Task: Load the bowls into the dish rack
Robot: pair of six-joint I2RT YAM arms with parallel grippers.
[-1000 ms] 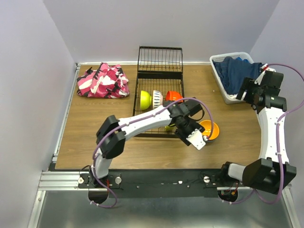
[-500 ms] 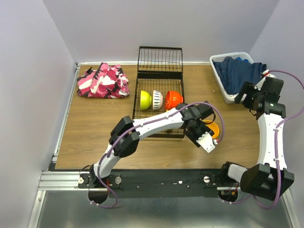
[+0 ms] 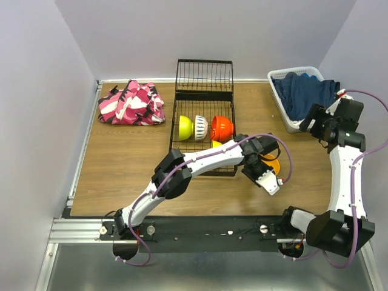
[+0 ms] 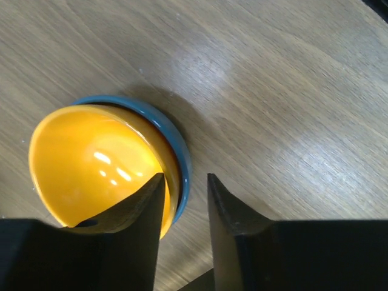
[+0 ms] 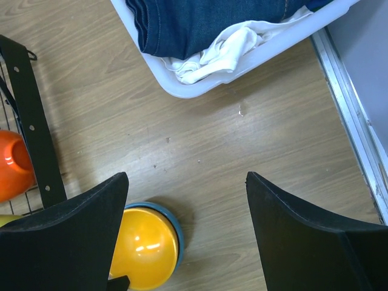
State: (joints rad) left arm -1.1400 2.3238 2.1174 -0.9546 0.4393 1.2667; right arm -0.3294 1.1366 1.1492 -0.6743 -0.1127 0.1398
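Two stacked on the surface beside the dish rack: orange bowl inside blue bowl. Left end effector straddles their rim, closing. Right end effector hangs spread, grasping nothing.

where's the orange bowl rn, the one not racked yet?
Top view: the orange bowl sits on the table just right of the dish rack's near right corner, nested inside the blue bowl. The left gripper straddles their stacked rims.

Glossy plastic orange bowl, matt wood-grain table, wire dish rack, denim cloth
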